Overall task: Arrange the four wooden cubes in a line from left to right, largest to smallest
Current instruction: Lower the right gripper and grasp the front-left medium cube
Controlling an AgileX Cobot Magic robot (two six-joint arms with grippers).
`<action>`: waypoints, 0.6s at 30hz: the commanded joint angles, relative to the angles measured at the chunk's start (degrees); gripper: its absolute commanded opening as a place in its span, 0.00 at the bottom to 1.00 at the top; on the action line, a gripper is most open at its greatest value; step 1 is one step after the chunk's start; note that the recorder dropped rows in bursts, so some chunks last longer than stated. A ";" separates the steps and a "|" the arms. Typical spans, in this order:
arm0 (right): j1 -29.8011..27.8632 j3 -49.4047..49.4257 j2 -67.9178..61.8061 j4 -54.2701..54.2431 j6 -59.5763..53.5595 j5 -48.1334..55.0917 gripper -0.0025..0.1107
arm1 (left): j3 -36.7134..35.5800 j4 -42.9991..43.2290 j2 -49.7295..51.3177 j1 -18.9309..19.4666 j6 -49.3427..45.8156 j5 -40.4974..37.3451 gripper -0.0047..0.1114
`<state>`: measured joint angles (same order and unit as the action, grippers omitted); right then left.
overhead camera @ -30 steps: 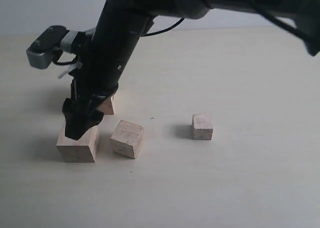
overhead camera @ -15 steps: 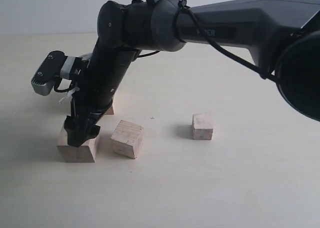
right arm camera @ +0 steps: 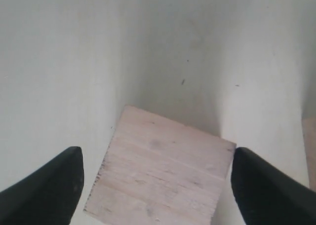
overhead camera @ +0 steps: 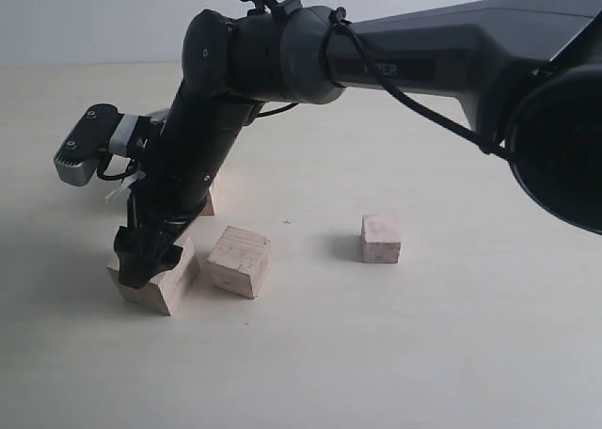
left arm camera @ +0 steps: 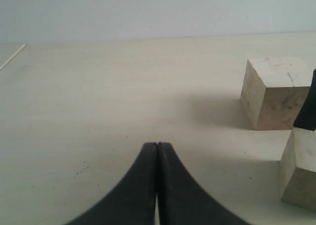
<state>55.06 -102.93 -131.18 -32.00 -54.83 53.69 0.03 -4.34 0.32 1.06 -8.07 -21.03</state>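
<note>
While the right gripper (overhead camera: pixel 141 264) is down on the front-left cube (overhead camera: pixel 162 299), its jaws stand wide, one finger each side. In the right wrist view the cube sits skewed between them, one corner right at a fingertip (right arm camera: pixel 249 178) — can't tell if it's actually clamped. Second cube (overhead camera: pixel 239 262) is just beside it to the right. Third cube (overhead camera: pixel 381 238) is well apart, further right. Fourth cube (overhead camera: pixel 208 204) is behind the arm, mostly hidden. All rest on the table (overhead camera: pixel 423 354). Left gripper (left arm camera: pixel 157 145) — jaws pressed together, nothing between them.
</note>
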 commanded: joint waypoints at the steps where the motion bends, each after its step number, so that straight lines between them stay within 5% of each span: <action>1: 0.22 0.18 -0.49 -0.49 1.28 0.93 0.70 | -0.03 0.17 -0.32 -0.25 0.06 0.54 0.04; 18: 0.22 0.18 -0.72 2.44 11.42 2.85 0.70 | -0.03 0.17 -0.32 -0.25 0.06 0.54 0.04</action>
<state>55.06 -102.93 -131.83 -29.99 -43.87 56.24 0.03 -4.34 0.32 1.06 -8.07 -21.03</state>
